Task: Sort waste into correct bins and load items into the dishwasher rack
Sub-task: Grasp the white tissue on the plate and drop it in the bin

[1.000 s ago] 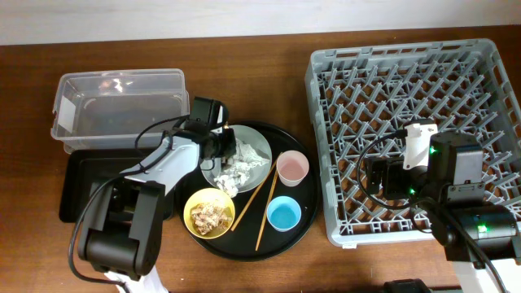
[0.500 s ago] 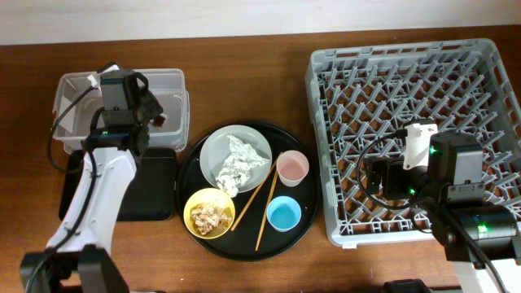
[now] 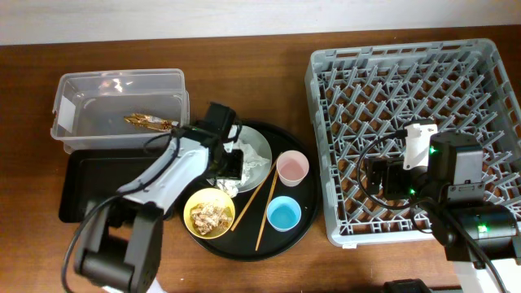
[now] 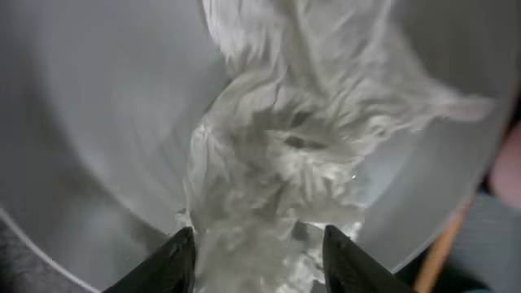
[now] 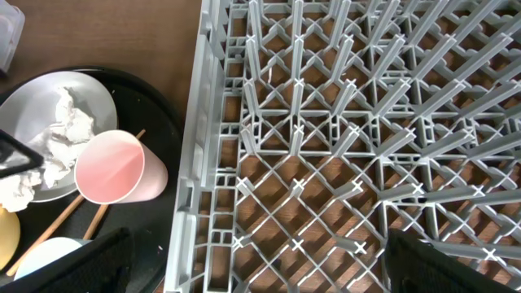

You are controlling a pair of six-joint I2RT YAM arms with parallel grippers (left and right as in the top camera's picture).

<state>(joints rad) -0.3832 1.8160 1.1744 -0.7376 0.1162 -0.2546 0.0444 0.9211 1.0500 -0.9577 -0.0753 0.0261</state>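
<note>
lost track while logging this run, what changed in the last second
The left tool swung from the plate to the clear tub, let go of the gold foil wrapper there, then returned to the plate, now open astride the crumpled napkins. The right tool, dishwasher rack, pink cup, blue cup, yellow bowl and chopsticks stayed put.

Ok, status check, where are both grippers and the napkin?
Left gripper open, jaws either side of the napkin on the plate. Right gripper open over the rack. Foil wrapper lies in the clear tub.
</note>
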